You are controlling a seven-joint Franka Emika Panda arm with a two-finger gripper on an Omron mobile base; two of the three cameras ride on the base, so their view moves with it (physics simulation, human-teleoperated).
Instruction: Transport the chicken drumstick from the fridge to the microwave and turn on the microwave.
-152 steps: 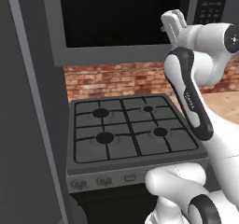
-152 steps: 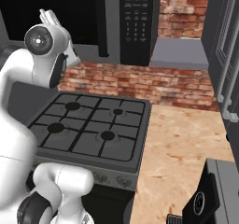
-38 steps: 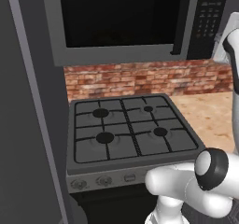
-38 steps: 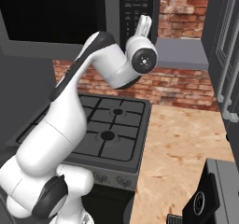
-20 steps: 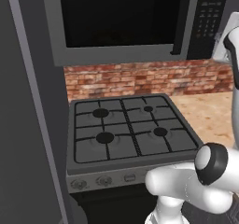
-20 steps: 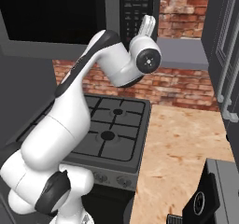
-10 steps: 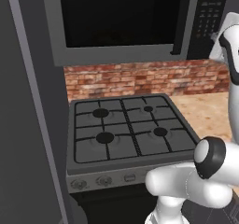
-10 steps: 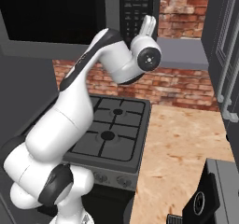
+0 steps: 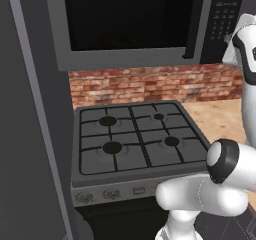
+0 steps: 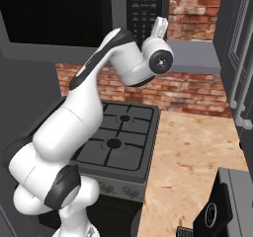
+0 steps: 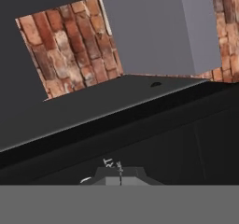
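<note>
One gripper (image 10: 160, 26) works here, and its fingers are pressed fully together with nothing between them. It points upward at the black button panel (image 10: 144, 14) on the right side of the microwave (image 9: 130, 24). In the hand view the closed tips rise right in front of a dark surface with small white letters, probably a button label, so the panel lies straight ahead of the tips and touching or nearly so; I cannot tell which. The coming move, I judge, is a short push forward along the fingers' own line.

Further to the gripper's left is the dark glass door (image 9: 125, 16), which looks closed. The chicken drumstick is hidden, presumably behind that glass. Below the gripper is the gas stove (image 10: 118, 137), and behind it the brick wall (image 10: 195, 90).
</note>
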